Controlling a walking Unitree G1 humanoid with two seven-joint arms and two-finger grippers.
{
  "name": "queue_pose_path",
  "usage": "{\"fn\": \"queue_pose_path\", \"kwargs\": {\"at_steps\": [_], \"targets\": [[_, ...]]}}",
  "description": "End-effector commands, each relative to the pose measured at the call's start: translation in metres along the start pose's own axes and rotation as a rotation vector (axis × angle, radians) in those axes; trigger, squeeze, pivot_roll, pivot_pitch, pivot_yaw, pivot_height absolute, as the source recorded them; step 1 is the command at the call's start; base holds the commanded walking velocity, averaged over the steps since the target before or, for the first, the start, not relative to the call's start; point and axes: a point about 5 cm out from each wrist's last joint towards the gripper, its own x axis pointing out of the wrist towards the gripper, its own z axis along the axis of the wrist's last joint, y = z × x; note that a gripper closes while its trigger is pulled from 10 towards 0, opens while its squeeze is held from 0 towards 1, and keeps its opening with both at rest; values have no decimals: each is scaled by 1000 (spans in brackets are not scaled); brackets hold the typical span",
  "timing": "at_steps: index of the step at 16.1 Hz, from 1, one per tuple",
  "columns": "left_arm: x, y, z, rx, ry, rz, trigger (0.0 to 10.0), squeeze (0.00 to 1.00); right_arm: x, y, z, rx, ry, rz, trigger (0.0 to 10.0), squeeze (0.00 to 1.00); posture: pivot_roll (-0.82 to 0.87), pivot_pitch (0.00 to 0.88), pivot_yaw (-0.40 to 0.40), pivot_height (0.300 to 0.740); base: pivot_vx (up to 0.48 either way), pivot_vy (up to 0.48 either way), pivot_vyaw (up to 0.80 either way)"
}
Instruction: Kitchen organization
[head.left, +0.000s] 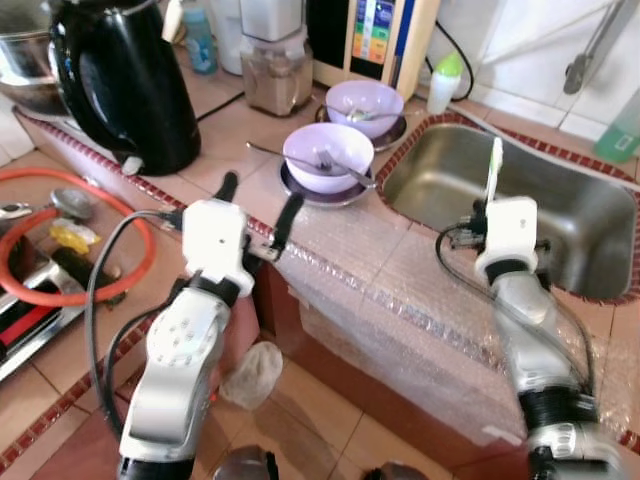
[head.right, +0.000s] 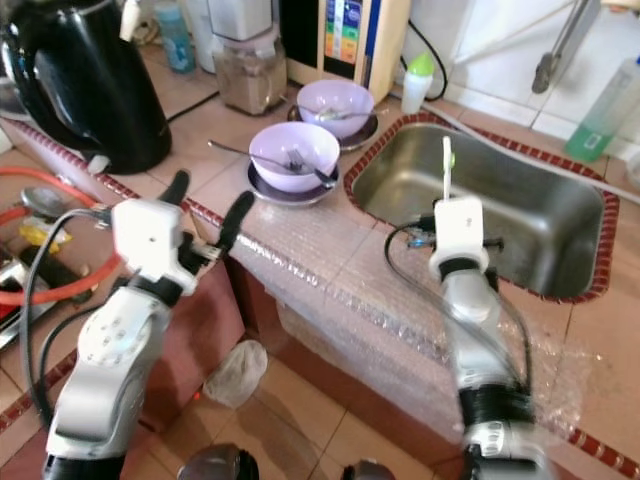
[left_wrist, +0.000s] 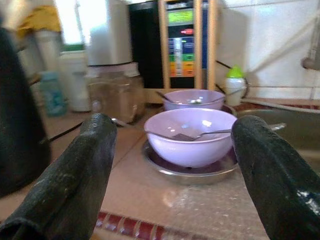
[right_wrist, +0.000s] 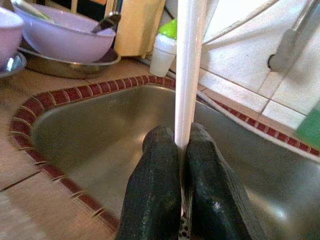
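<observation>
Right gripper held a white stick over the sink.

The right gripper pinched the upright stick above the sink's near edge; the left gripper gaped wide at the counter's front edge, near the closer bowl.

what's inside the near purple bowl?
A metal fork lies in the near purple bowl, handle over the rim. The left wrist view looks at it side-on, so the wall hides the bottom; food cannot be ruled out.
</observation>
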Motion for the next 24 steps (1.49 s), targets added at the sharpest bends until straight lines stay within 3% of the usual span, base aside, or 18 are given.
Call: {"fn": "queue_pose_path", "kwargs": {"at_steps": [1, 3, 7, 9, 11, 14, 18, 24], "targets": [[-2, 2, 5, -8, -7, 23, 10000, 0, -3, -4, 5, 6, -18, -44, 10000, 0, 24, 0, -12, 740, 0, 0, 0], [0, 2, 9, 1, -24, 20, 10000, 0, -14, -4, -2, 53, 39, -117, 10000, 0, 33, 0, -29, 740, 0, 0, -800], [3, 9, 10, -1, -15, 12, 10000, 0, -10, -4, 8, -2, 9, -80, 10000, 0, 29, 0, -2, 740, 0, 0, -800], [2, 7, 5, -37, 8, 12, 10000, 0, -7, -10, 8, 12, 9, -119, 10000, 0, 22, 0, 13, 740, 0, 0, 0], [3, -2, 3, -59, 6, -21, 10000, 0, -9, -6, 3, -10, 28, -115, 10000, 0, 17, 0, 11, 740, 0, 0, 0], [1, -1, 3, -66, 10, -19, 10000, 0, -14, 0, -3, 11, 61, -112, 10000, 0, 15, 0, 6, 740, 81, 0, 0], [6, -1, 9, -60, -12, -36, 10000, 0, -5, 7, 7, 25, 15, -99, 10000, 0, 11, 0, 24, 740, 252, 0, -664], [10, -9, 13, -61, -30, -69, 10000, 0, 2, 8, 12, 24, -6, -96, 10000, 0, 14, 0, 17, 740, 296, 0, 0]]}}
